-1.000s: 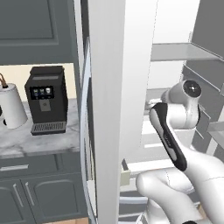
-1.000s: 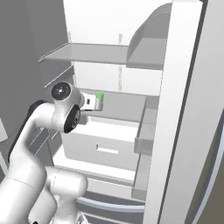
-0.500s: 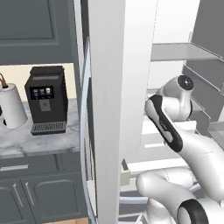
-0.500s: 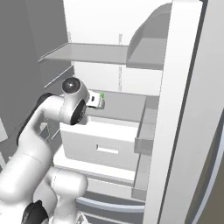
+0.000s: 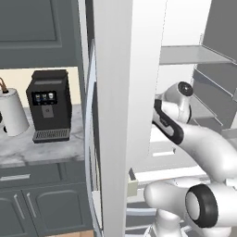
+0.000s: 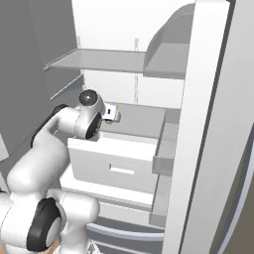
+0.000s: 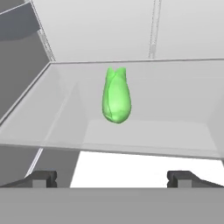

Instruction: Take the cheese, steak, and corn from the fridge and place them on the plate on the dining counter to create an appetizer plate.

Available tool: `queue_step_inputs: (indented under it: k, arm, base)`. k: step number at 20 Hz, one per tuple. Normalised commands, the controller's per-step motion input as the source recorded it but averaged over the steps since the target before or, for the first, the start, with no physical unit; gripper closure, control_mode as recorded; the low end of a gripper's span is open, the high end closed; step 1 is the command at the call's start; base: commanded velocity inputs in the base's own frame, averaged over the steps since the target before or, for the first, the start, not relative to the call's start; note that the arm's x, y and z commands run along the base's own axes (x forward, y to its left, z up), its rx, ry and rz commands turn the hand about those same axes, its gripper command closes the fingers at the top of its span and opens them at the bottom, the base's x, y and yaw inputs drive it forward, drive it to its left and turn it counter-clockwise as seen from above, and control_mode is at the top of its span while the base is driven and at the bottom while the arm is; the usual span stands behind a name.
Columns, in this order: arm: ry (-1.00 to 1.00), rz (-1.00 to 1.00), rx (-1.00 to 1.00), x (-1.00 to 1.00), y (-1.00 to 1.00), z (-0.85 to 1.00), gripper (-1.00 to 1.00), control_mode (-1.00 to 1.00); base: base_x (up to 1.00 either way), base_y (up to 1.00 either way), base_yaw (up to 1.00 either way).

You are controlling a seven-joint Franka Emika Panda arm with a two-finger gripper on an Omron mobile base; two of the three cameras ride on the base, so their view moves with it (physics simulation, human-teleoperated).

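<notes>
Inside the fridge (image 6: 208, 124), my gripper (image 7: 112, 176) sits with its fingertips (image 7: 41, 177) wide apart and holding nothing, lined up on the corn (image 7: 116, 95), which lies alone on the clear shelf (image 7: 52, 127) ahead. Over the last second my arm has swung deeper between the doors, so the reach looks nearly closed. Probably corn comes first.

Corn (image 7: 116, 95) looks smooth, waxy, slightly glossy green. It sits on a clear glass-like shelf (image 7: 131, 131), translucent with pale edges. Fridge (image 6: 208, 99) walls and drawers are flat matt white, plastic-looking. Coffee machine (image 5: 48, 105) is matt black with a metal-look drip grille. Worktop (image 5: 32, 148) is polished grey-veined marble. Cabinets (image 5: 41, 203) are matt dark grey, painted look.
</notes>
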Motion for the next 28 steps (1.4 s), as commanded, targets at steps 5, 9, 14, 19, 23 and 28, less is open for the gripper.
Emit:
queue_step_inputs:
  k: [5, 9, 14, 19, 23, 28]
  arm:
    - [-0.03, 0.0, 0.0, 0.48, 0.0, -0.17, -1.0, -1.0]
    - [0.0, 0.0, 0.0, 0.52, 0.0, -0.03, -1.0, -1.0]
    - [0.0, 0.0, 0.0, 0.52, 0.0, -0.15, -1.0, -1.0]
    - [0.0, 0.0, 0.0, 0.48, 0.0, -0.22, -1.0, -1.0]
    - [0.0, 0.0, 0.0, 0.46, 0.0, -0.24, -1.0, -1.0]
    - [0.0, 0.0, 0.0, 0.36, 0.01, -0.27, -1.0, -1.0]
  base:
    - [0.0, 0.0, 0.0]
    - [0.0, 0.0, 0.0]
    - [0.0, 0.0, 0.0]
    - [0.0, 0.0, 0.0]
    - [0.0, 0.0, 0.0]
    - [0.0, 0.0, 0.0]
